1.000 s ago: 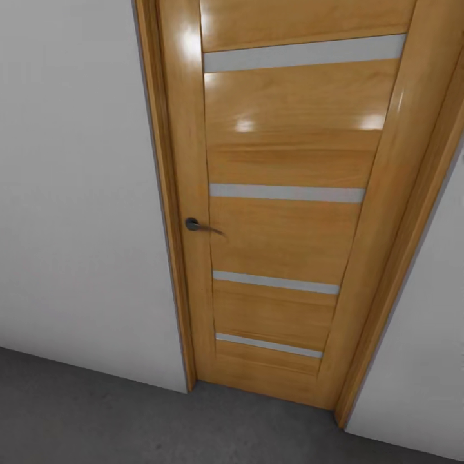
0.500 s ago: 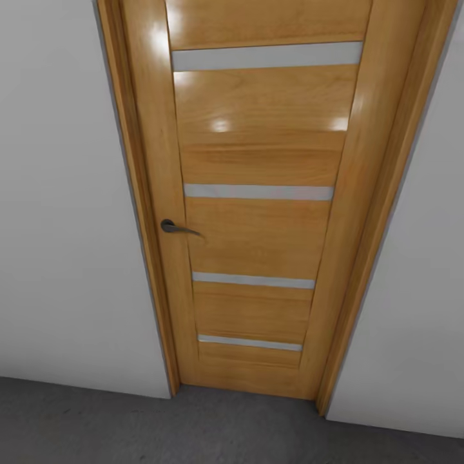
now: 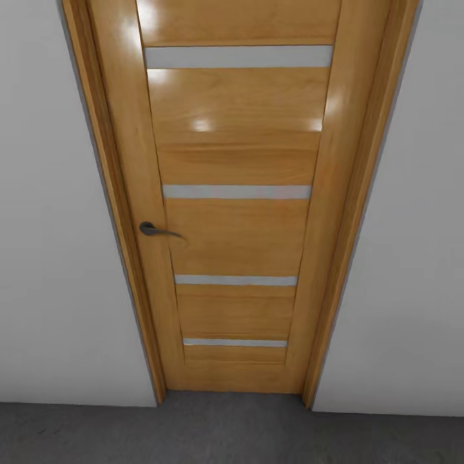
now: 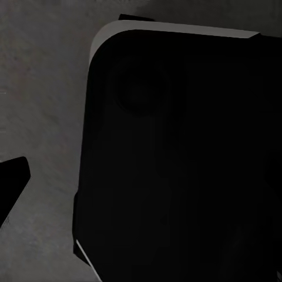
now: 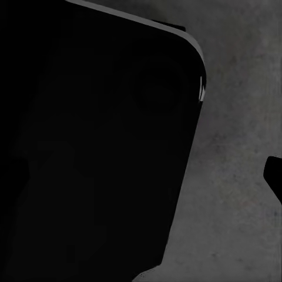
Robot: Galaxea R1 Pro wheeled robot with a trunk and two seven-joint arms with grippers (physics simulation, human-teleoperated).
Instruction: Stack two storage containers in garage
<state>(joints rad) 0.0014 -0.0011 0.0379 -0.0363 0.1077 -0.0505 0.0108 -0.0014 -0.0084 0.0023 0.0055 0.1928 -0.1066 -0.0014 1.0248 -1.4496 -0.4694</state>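
Since the earlier head frames the whole picture has slid left and squared up: camera motion, not the door. The light wooden door (image 3: pixel 235 212) with four pale grey horizontal strips now sits nearly centred, and its frame edges lean less than before.

Head view: door closed within its wooden frame, white walls (image 3: pixel 51 258) on both sides. Dark metal lever handle (image 3: pixel 153 229) on the door's left stile, lever pointing toward the door's middle. Dark grey mottled concrete floor (image 3: pixel 225 432) runs as a band along the base of wall and door. Glossy highlights on the upper panels. No writing or labels readable anywhere.

Left wrist view: a large black rounded-corner robot body part (image 4: pixel 176 158) with a thin pale edge, above the same grey concrete. A dark tip (image 4: pixel 10 182) shows at the edge; finger spacing cannot be told.

Right wrist view: a matching black rounded body (image 5: pixel 94 147) over concrete; a dark tip (image 5: pixel 274 173) at the edge. Gripper state cannot be told.
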